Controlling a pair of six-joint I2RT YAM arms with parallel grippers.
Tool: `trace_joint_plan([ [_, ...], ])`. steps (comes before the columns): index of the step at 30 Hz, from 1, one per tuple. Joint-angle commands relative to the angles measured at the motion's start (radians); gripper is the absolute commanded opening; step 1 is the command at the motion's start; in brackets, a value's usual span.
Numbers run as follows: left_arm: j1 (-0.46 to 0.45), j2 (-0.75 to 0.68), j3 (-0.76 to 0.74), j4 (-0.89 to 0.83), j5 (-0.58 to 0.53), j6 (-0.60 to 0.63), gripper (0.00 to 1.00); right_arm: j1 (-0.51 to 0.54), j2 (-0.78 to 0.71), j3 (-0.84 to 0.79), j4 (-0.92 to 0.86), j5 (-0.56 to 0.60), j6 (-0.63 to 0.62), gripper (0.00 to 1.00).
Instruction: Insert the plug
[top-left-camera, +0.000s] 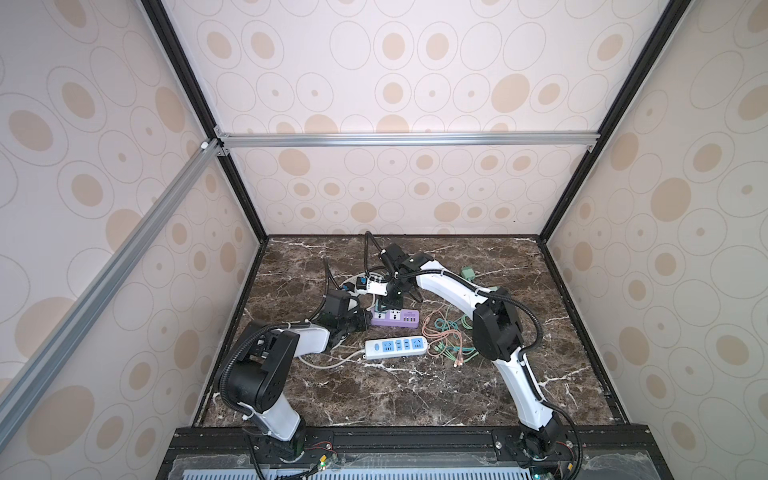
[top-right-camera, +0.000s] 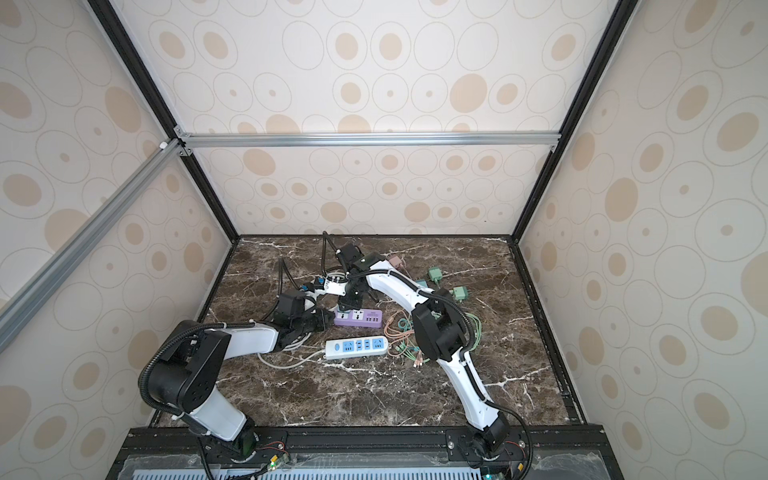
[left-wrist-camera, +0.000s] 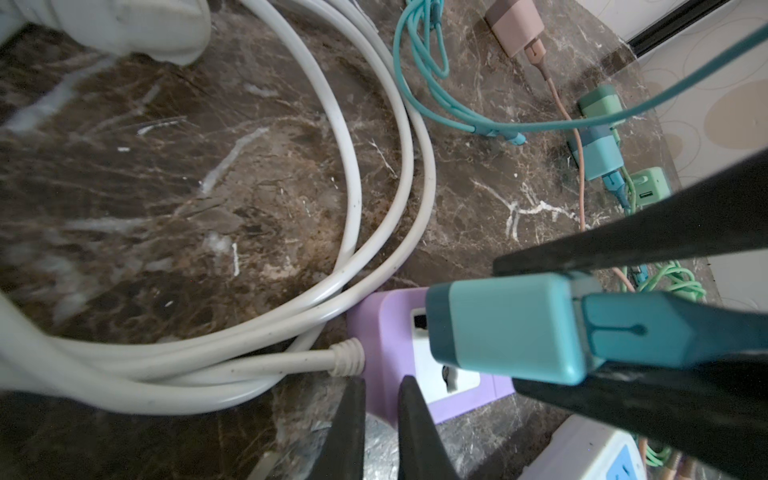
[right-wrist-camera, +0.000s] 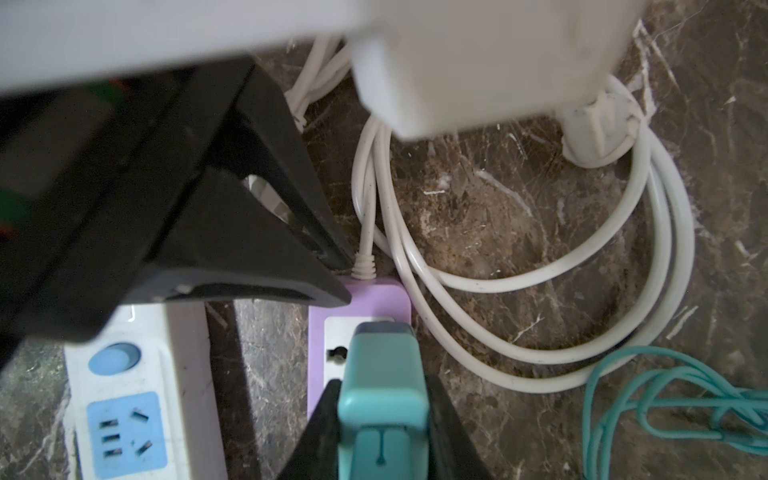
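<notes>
Purple strip (top-left-camera: 395, 319) lies flat on the marble desk (top-left-camera: 415, 395), and everything else is placed from it. Right tool (right-wrist-camera: 384, 432) is clamped on the teal plug (right-wrist-camera: 382, 395), one black finger (right-wrist-camera: 324, 415) on each flank. The plug's front end is over the white socket panel nearest the strip's cord end. Its prongs are hidden, so I cannot tell whether it is seated or only held against the face. The left wrist view shows the same grip, with the plug (left-wrist-camera: 507, 328) nose-on to the socket of the strip (left-wrist-camera: 382, 324). Left tool (left-wrist-camera: 382, 386) has its jaws part shut. Its tips are at the cord-end corner of the strip, with that corner between them. The white cord (right-wrist-camera: 540, 270) leaves that end of the strip and lies in loose loops on the desk just beyond. A white strip (top-left-camera: 397, 347) with blue sockets lies near the purple strip on the side toward the arm bases, roughly parallel and not touching it. A teal cable (right-wrist-camera: 665, 395) is bunched on the desk beside the cord loops. Green chargers (top-right-camera: 435, 274) sit well apart from the strip, toward the back wall.
</notes>
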Motion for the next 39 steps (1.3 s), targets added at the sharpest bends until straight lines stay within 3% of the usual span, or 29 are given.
trace_joint_plan([
  [1, 0.011, -0.016, -0.015, -0.02, 0.0, 0.007, 0.16, 0.011, 0.034, 0.026, -0.041, 0.015, -0.035, 0.03],
  [39, 0.013, -0.056, -0.05, 0.021, 0.021, 0.033, 0.16, 0.038, 0.13, 0.174, -0.117, 0.139, -0.054, 0.02],
])
